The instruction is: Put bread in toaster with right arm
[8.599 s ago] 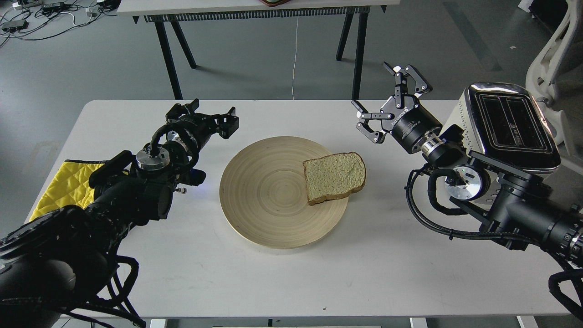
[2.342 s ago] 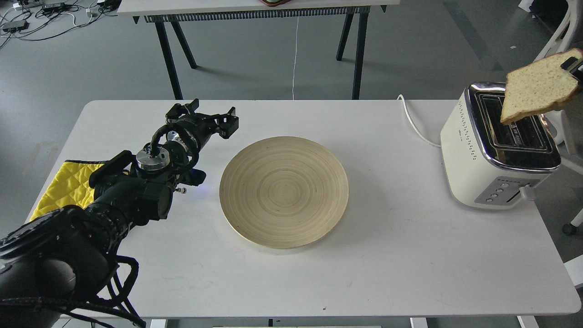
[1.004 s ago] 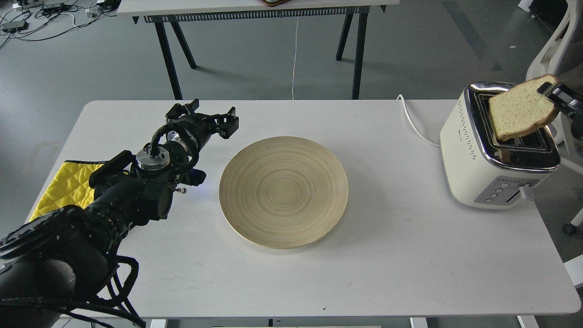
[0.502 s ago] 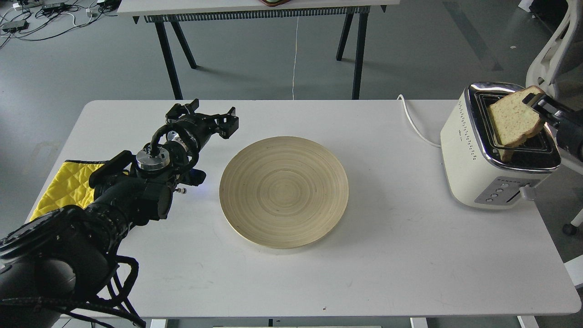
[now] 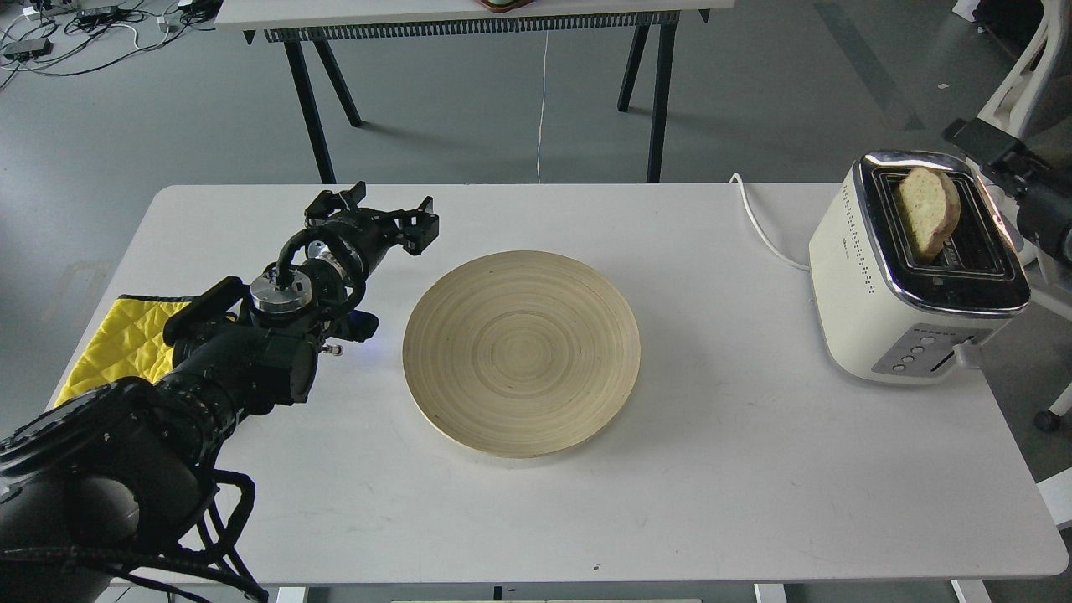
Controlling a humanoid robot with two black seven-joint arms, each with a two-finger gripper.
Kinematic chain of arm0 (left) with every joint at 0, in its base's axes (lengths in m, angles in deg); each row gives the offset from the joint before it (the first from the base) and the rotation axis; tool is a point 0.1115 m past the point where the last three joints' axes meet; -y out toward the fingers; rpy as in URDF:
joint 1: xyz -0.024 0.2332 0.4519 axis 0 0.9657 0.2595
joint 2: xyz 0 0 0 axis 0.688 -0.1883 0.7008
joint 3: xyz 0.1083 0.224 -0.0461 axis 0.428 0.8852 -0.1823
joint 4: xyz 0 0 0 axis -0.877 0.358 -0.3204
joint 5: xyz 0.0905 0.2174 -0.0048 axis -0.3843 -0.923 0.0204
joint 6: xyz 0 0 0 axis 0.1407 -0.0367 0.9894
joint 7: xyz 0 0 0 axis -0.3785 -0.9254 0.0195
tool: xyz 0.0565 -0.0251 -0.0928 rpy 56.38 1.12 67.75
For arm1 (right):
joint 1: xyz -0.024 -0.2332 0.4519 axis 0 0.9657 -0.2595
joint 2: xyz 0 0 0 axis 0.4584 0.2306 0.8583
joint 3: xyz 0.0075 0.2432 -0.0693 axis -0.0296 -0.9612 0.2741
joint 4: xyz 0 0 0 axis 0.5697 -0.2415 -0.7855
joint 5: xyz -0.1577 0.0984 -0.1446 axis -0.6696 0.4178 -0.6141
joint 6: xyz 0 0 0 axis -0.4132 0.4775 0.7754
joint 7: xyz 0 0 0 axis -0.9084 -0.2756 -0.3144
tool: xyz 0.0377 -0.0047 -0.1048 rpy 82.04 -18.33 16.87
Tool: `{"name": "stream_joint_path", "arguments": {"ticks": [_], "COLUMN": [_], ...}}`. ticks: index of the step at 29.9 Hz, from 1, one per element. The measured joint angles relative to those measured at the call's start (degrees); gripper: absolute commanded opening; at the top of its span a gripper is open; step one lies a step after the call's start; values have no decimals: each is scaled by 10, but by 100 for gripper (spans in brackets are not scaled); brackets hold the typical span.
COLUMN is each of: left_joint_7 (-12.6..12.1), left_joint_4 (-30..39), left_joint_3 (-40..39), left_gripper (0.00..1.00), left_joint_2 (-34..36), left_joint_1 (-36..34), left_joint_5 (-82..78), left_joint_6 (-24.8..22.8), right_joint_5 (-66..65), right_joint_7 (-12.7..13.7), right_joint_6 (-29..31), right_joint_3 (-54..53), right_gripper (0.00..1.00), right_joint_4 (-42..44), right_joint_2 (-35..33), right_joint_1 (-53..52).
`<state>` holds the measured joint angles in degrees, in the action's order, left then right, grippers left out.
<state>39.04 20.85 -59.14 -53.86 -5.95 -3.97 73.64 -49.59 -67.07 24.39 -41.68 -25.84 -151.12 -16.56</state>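
Left pincer (image 5: 378,214) hangs over the white counter (image 5: 712,469), jaws parted, grasping nothing; the round wooden plate (image 5: 521,352) lies just to its right. Far right, the bread (image 5: 928,209) stands on edge in a slot of the toaster (image 5: 888,293). Right pincer (image 5: 980,146), just beyond and apart from the bread: open, holding nothing.

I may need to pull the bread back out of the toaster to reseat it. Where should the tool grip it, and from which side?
Grip the bread by its rounded crust top, the only part standing above the toaster slot. Come straight down from above, fingers on the two flat faces; the slice stands on edge, its lower part hidden in the slot, so a sideways approach would probably meet the chrome rim.
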Motion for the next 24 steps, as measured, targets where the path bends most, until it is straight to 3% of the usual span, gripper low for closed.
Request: {"name": "stream_joint_path", "arguments": {"ticks": [9,18,21,24], "left_joint_7": [0,0,0,0], "left_joint_4": [0,0,0,0], "left_joint_3": [0,0,0,0], "left_gripper": [100,100,100,100], "left_joint_2": [0,0,0,0], "left_joint_1": [0,0,0,0], "left_joint_5": [0,0,0,0], "left_joint_6": [0,0,0,0], "right_joint_5": [167,308,339,374], "right_joint_7": [-18,-164,-196,-206], "right_joint_6": [-1,23,89,184], "right_joint_3": [-142,-212,-291,-386], "right_gripper": [100,100,100,100], "right_joint_4": [-23,42,87,157], "right_joint_2": [55,212,268,326], "right_joint_1": [8,93,170,257]}}
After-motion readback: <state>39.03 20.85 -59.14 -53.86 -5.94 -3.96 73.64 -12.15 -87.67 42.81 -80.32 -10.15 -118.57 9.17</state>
